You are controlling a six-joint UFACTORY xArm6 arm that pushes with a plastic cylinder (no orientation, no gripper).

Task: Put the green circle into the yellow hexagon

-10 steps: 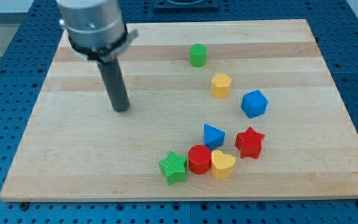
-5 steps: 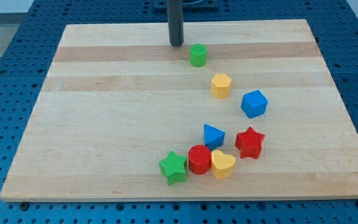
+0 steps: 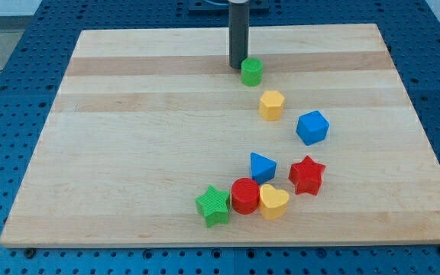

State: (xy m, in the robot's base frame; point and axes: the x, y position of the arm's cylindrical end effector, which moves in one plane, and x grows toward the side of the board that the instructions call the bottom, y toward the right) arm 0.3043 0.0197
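Note:
The green circle [image 3: 252, 72] stands on the wooden board [image 3: 128, 153] near the view's top, right of centre. The yellow hexagon [image 3: 272, 105] stands a short way below it and slightly to the right, with a small gap between them. My tip [image 3: 237, 65] is at the green circle's upper left side, touching it or nearly so.
A blue cube [image 3: 312, 127] lies right of the yellow hexagon. Lower down are a blue triangle [image 3: 262, 166], a red star [image 3: 307, 175], a yellow heart [image 3: 273, 202], a red circle [image 3: 244, 195] and a green star [image 3: 213, 205], clustered together.
My tip swept from the board's left to the top, then right onto the green circle. The green circle has shifted a little to the right and down, toward the yellow hexagon.

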